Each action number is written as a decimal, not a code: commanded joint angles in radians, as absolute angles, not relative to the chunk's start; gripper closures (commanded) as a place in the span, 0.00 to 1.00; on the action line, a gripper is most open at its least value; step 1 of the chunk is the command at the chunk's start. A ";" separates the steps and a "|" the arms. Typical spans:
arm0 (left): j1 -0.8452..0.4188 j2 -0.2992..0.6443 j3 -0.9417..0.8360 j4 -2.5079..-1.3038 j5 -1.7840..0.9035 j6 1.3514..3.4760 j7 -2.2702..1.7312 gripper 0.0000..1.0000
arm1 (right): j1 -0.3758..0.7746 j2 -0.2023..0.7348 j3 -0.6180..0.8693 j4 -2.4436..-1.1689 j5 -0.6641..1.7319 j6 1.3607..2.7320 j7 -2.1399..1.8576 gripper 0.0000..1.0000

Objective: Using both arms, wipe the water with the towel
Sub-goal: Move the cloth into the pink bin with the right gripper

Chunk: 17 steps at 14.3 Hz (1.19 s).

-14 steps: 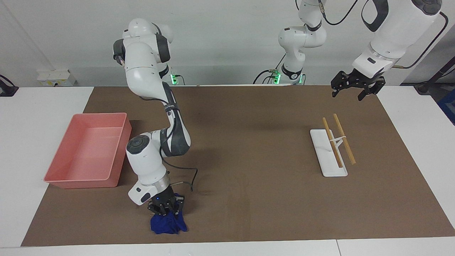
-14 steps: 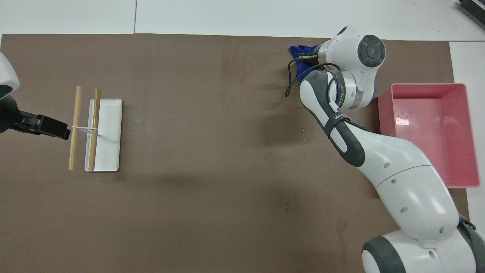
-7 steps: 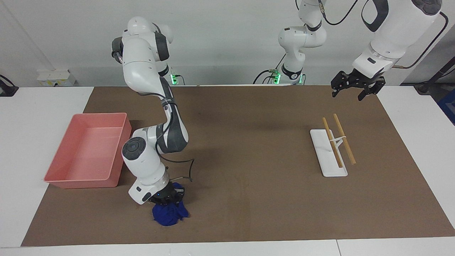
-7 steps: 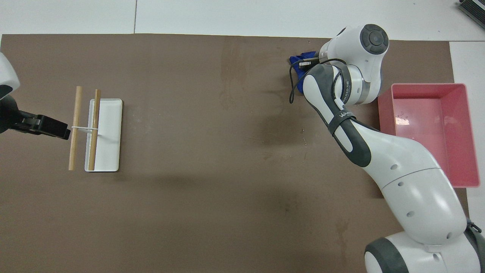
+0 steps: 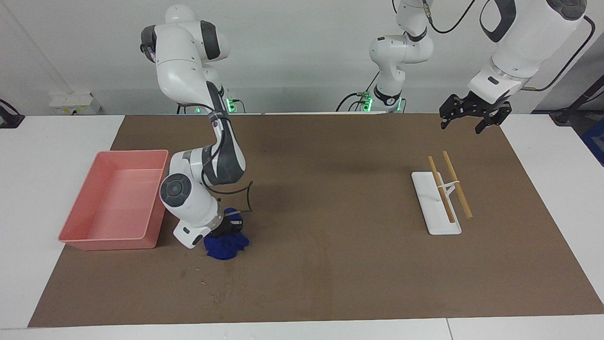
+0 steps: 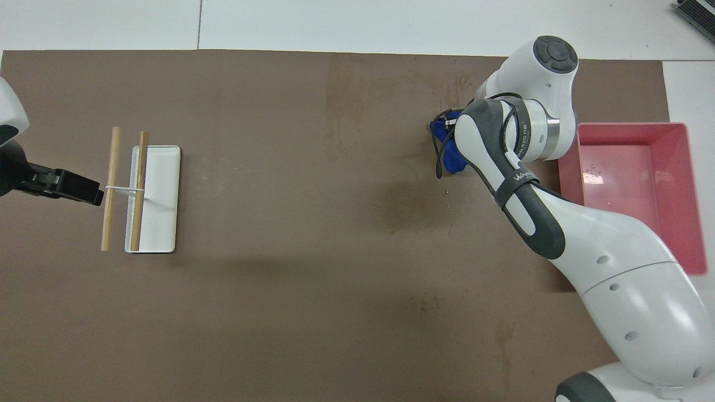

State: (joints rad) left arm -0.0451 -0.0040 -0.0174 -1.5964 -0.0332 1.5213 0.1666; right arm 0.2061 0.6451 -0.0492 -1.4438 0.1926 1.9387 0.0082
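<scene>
My right gripper [image 5: 228,230] is shut on a crumpled blue towel [image 5: 226,246] and presses it on the brown mat beside the pink bin. In the overhead view the towel [image 6: 448,149] shows only partly under the right arm's wrist, and the gripper itself is hidden. A few small wet spots and droplets of the water [image 5: 211,286] lie on the mat farther from the robots than the towel; in the overhead view they show as faint marks [image 6: 459,84]. My left gripper [image 5: 465,123] hangs open and empty in the air over the left arm's end of the mat; it waits, and also shows in the overhead view [image 6: 75,190].
A pink bin [image 5: 71,234] stands at the right arm's end of the mat [image 6: 692,223]. A white tray [image 5: 441,226] with two wooden sticks [image 5: 457,185] tied across it lies toward the left arm's end [image 6: 162,223]. A faint wide dry stain [image 6: 341,100] marks the mat's middle.
My right gripper has dragged the blue towel along the mat toward the robots, alongside the pink bin, uncovering small wet spots where it was. The left arm has not moved.
</scene>
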 commanded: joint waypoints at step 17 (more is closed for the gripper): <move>-0.049 -0.015 -0.015 -1.606 -0.015 1.513 0.170 0.00 | -0.009 0.117 -0.049 -1.638 -0.116 1.568 -0.417 1.00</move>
State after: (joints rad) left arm -0.0451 -0.0040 -0.0174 -1.5964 -0.0332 1.5213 0.1666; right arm 0.0582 0.1318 -0.0615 -1.6298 -0.0803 1.5686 -0.3051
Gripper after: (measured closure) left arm 0.000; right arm 0.784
